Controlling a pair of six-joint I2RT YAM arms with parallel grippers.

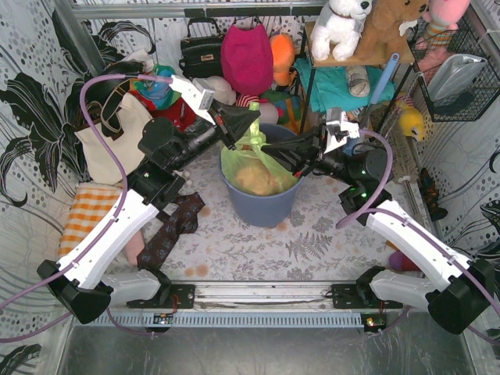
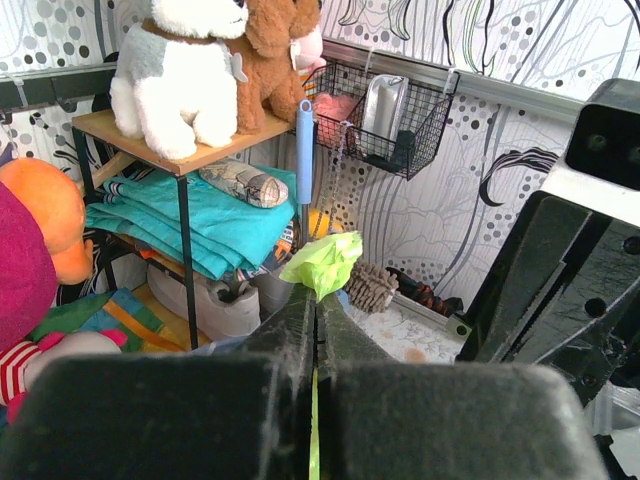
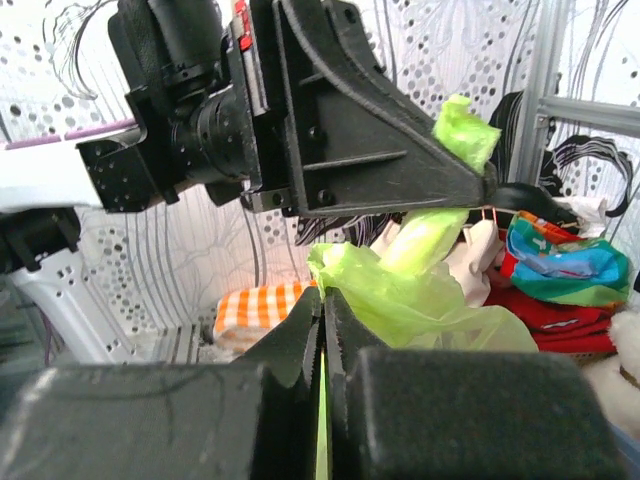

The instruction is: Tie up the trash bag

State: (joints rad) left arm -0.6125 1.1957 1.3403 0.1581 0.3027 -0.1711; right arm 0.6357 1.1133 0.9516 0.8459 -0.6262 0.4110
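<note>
The lime-green trash bag sits in the round blue-grey bin about the middle of the table. Brown paper shows through its skin, its mouth faces straight up and its long axis is upright. Both arms have hold of it at the top. The left gripper comes in from 10 o'clock with its fingers pressed together on a gathered strip of the rim at the bag's 11 o'clock side; from its own camera a small green tuft pokes out past the closed tips. The right gripper reaches in from 3 o'clock, fingers likewise clamped on a second flap of green plastic, just beside the left one, toward its 6 o'clock and a little lower. Seen from the right wrist, the film stretches from those tips up and across to the left fingers, so the two pinched ears lie roughly along a 12-to-6 line on the gathered neck. To my eye the knot turns on that line: the ears need crossing over each other, and neither arm is nearer, since each holds its own. I'd guess the risk is thin film slipping or tearing.
</note>
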